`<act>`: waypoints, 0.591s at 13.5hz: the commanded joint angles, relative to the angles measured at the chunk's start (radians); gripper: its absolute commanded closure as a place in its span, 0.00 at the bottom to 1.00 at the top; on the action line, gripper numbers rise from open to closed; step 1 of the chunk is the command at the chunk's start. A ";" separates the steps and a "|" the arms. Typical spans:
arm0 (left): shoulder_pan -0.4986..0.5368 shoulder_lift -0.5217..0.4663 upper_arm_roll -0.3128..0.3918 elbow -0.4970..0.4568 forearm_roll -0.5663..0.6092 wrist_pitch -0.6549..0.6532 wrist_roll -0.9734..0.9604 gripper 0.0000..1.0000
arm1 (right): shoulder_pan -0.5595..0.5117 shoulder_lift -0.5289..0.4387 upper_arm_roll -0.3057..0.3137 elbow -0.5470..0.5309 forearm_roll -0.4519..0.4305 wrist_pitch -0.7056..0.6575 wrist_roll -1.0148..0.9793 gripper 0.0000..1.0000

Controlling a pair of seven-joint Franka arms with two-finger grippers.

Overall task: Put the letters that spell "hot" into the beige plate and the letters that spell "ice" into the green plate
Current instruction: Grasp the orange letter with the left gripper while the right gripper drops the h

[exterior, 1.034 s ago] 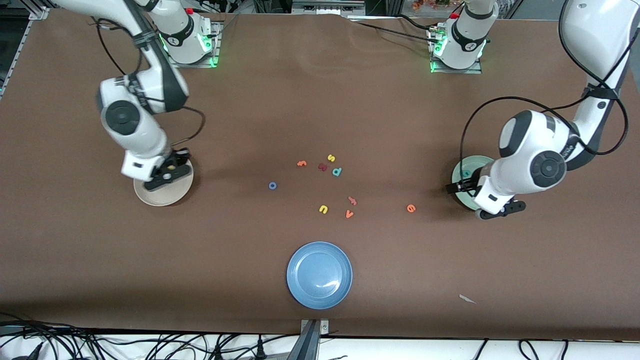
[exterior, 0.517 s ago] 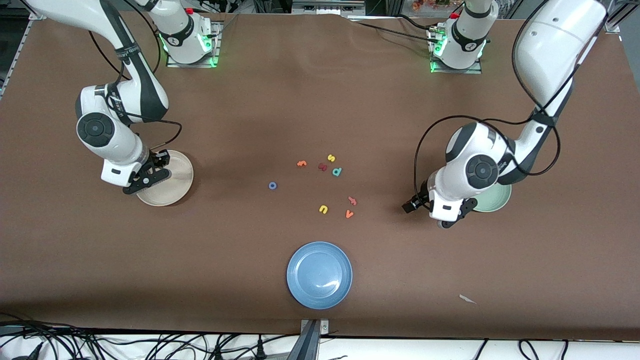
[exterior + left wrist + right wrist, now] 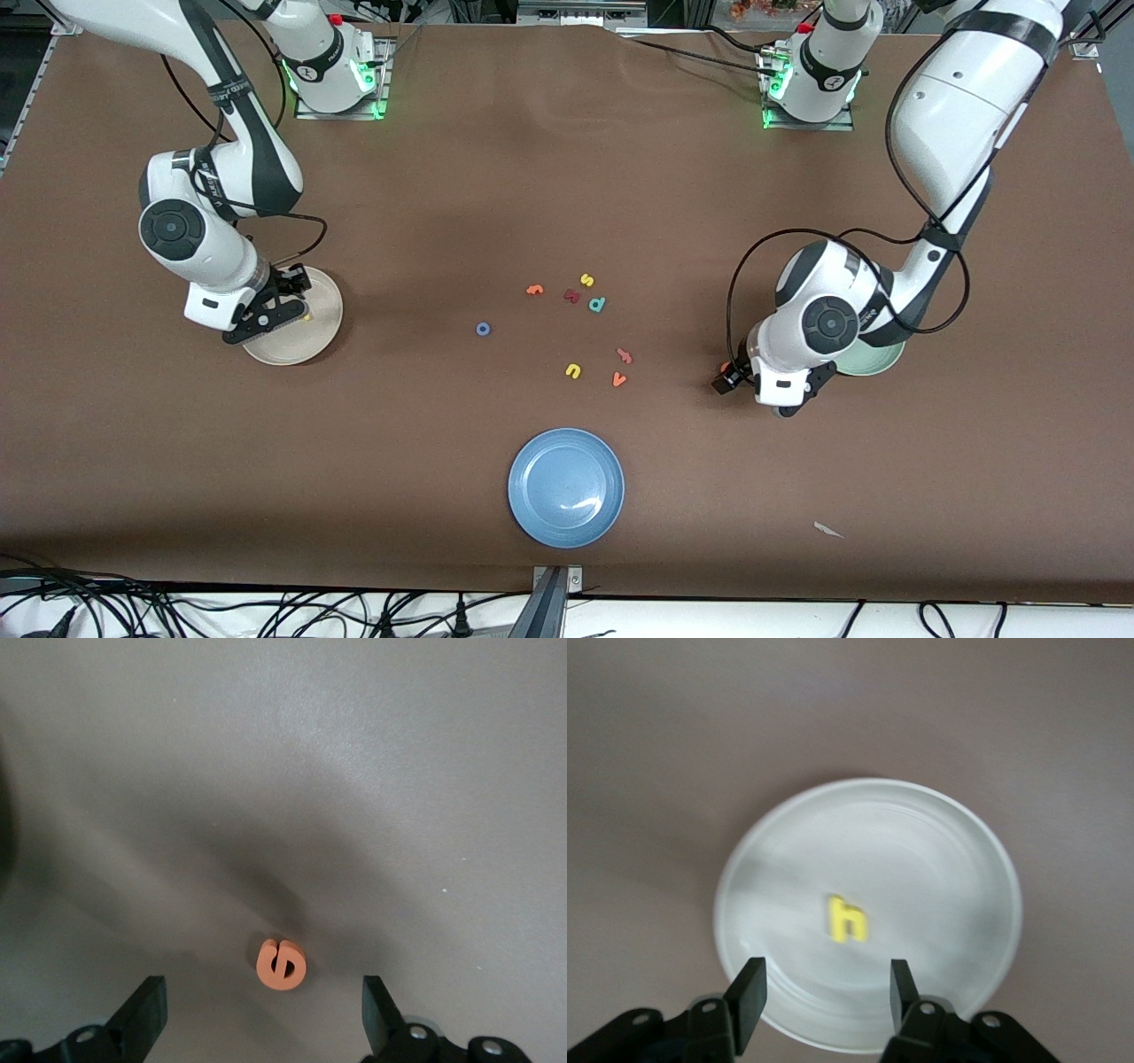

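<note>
The beige plate (image 3: 321, 330) (image 3: 957, 859) sits toward the right arm's end of the table with the yellow h (image 3: 306, 316) (image 3: 848, 920) lying in it. My right gripper (image 3: 282, 306) (image 3: 824, 992) hangs open over that plate, nothing between its fingers. The orange e (image 3: 725, 366) (image 3: 282, 964) lies on the table beside the green plate (image 3: 877, 359), which the left arm partly hides. My left gripper (image 3: 728, 376) (image 3: 264, 1010) is open low over the e, a finger on either side and apart from it. The blue o (image 3: 483, 329) and orange t (image 3: 534, 289) lie mid-table.
Mid-table also lie a yellow s (image 3: 586, 280), a dark red k-like letter (image 3: 571, 296), a teal p/d (image 3: 597, 304), a yellow u (image 3: 573, 370), a salmon f-like letter (image 3: 625, 356) and an orange v (image 3: 619, 379). A blue plate (image 3: 565, 487) sits nearest the front camera.
The right gripper has opened and the yellow h now lies in the beige plate. The left arm has swung off the green plate and come down over the orange e.
</note>
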 commanded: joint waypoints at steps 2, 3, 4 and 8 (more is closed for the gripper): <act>-0.043 0.029 0.030 0.031 0.045 0.053 -0.045 0.08 | 0.013 0.040 0.072 0.043 0.053 0.008 0.144 0.35; -0.043 0.030 0.032 0.031 0.045 0.053 -0.046 0.08 | 0.042 0.052 0.072 0.065 0.054 0.008 0.181 0.35; -0.043 0.030 0.030 0.028 0.063 0.053 -0.049 0.11 | 0.072 0.069 0.072 0.089 0.059 0.005 0.224 0.35; -0.043 0.033 0.030 0.018 0.108 0.055 -0.060 0.26 | 0.206 0.150 0.056 0.189 0.056 0.003 0.479 0.35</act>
